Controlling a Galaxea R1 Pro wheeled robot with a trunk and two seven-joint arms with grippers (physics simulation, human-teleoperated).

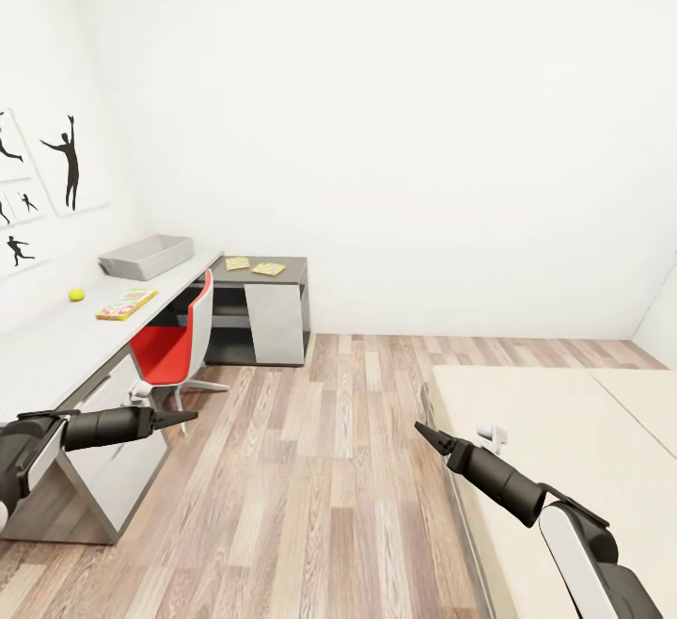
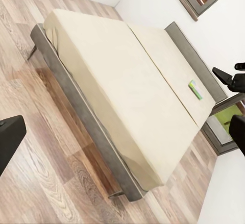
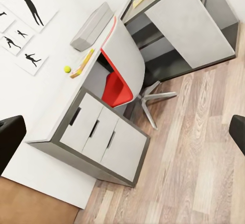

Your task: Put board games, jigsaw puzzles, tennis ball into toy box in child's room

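Both black grippers, left (image 1: 183,418) and right (image 1: 423,433), hang wide open and empty over the wood floor, between the pale grey toy tray (image 1: 146,256) on the long grey-white table (image 1: 56,341) and the beige bed (image 1: 564,450).

**Surfaces in the room**

The floor (image 1: 320,468) is streaked wood plank with a slight sheen. The bench (image 1: 56,341) top looks smooth, matt pale grey. The bed (image 2: 117,81) carries soft beige cloth on a dull grey frame. The chair (image 1: 174,348) seat is glossy red.
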